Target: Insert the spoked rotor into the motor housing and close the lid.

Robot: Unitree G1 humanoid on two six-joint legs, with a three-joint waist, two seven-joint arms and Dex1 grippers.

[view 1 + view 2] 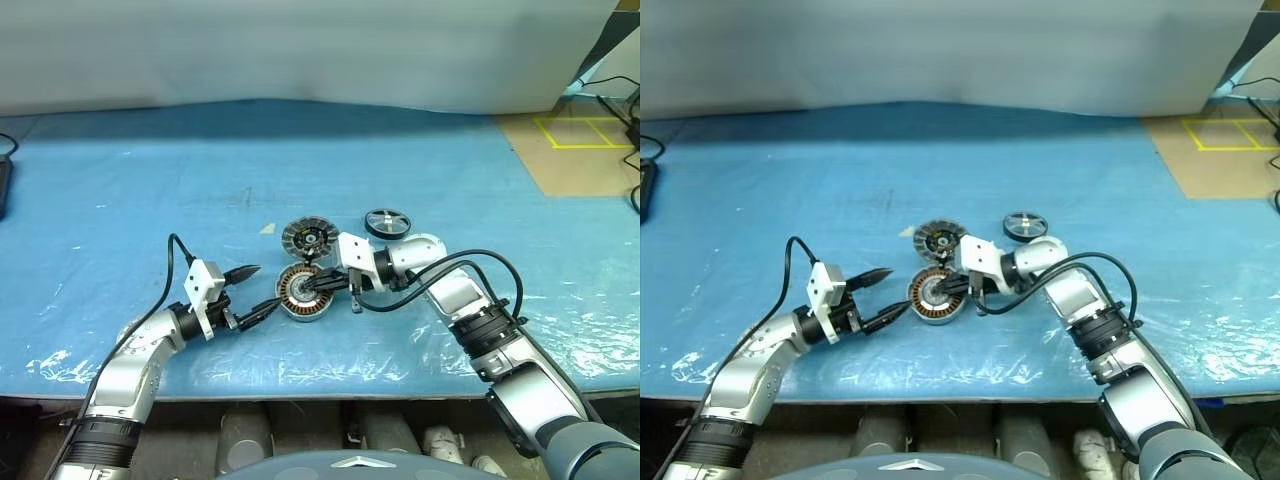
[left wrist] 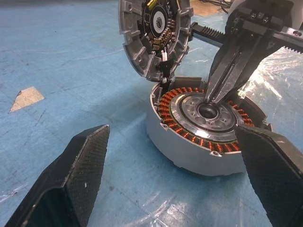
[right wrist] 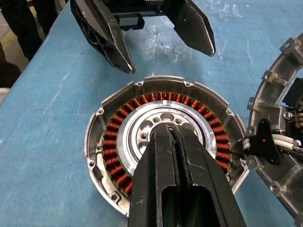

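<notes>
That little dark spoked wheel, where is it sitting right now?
The spoked rotor lies on the blue table, to the robot's right of the lid and just beyond the right arm's wrist.

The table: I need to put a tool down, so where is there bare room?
The blue table is bare left of the left gripper and beyond the lid. It is crowded around the motor housing, right gripper and spoked rotor.
</notes>
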